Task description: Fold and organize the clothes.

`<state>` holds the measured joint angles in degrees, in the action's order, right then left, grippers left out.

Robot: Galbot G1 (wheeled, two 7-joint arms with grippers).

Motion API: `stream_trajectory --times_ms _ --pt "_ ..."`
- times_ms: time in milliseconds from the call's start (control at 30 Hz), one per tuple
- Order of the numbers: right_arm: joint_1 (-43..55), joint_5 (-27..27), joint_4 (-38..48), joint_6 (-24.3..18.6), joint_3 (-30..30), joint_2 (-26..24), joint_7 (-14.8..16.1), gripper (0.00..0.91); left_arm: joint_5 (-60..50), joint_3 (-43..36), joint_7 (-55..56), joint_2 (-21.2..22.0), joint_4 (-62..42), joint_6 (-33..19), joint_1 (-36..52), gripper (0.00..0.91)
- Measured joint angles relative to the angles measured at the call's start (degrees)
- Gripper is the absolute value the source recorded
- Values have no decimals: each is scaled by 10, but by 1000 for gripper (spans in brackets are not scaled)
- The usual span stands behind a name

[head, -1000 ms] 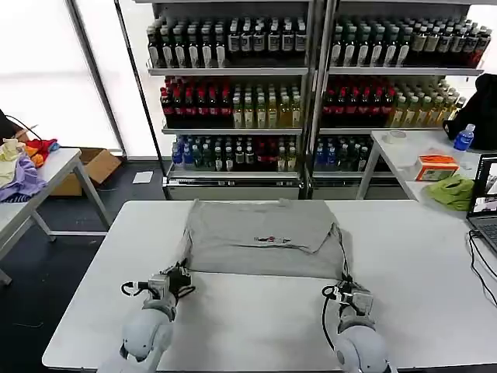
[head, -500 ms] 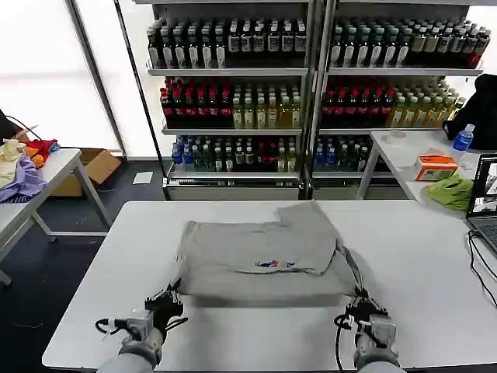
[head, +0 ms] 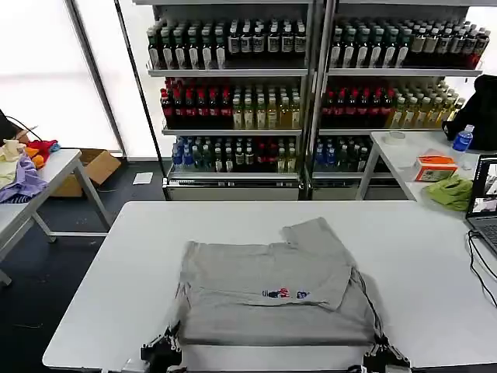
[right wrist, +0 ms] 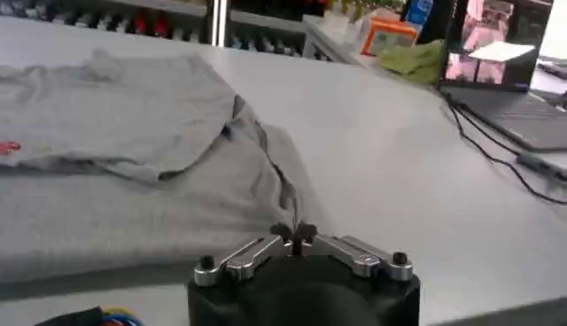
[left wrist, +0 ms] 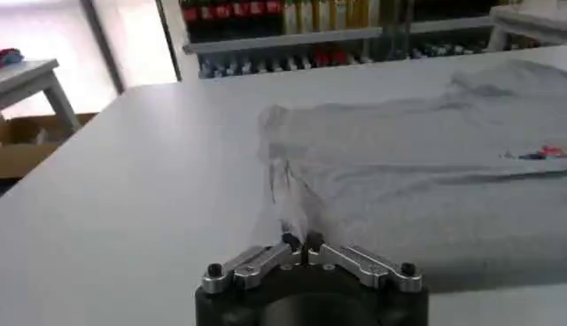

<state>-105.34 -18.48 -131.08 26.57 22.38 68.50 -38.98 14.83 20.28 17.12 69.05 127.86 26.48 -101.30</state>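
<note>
The light grey shirt (head: 272, 299) lies partly folded on the white table (head: 435, 256), its small cartoon print (head: 285, 294) facing up and one flap turned over at the far right. My left gripper (head: 165, 348) sits at the table's front edge, shut on the shirt's near left corner (left wrist: 288, 199). My right gripper (head: 383, 356) is shut on the near right corner (right wrist: 288, 190). In the left wrist view the left gripper (left wrist: 301, 241) pinches a raised tuft of cloth; in the right wrist view the right gripper (right wrist: 297, 233) does the same.
A laptop (head: 485, 202) and black cables (head: 477, 260) lie at the table's right edge. A side table at the right carries a lime-green cloth (head: 452, 190) and an orange box (head: 435, 167). Left, another table holds a clothes heap (head: 19, 167). Bottle shelves (head: 311, 85) stand behind.
Both grippers have drawn back toward the table's front edge, dragging the shirt nearer with them. The shirt now lies flatter and closer to the front.
</note>
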Motion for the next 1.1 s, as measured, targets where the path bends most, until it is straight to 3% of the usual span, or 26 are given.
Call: stream_trajectory --times_ms 33,467,700,933,1100 --pt "-4 2 -2 -1 -1 3 -1 907 -1 0 0 1 2 -2 -4 907" --pt "-31 30 -57 -24 8 34 -11 907 -23 -14 -2 31 52 -16 -27 907" --pt "10 22 -82 -26 46 57 0 907 -18 -8 -11 51 109 -19 -15 907" --pt "133 -20 -40 -26 83 52 47 907 -12 3 -45 49 106 -29 53 907" --pt "231 -33 16 5 82 14 119 907 7 1 -85 31 55 -23 132 907"
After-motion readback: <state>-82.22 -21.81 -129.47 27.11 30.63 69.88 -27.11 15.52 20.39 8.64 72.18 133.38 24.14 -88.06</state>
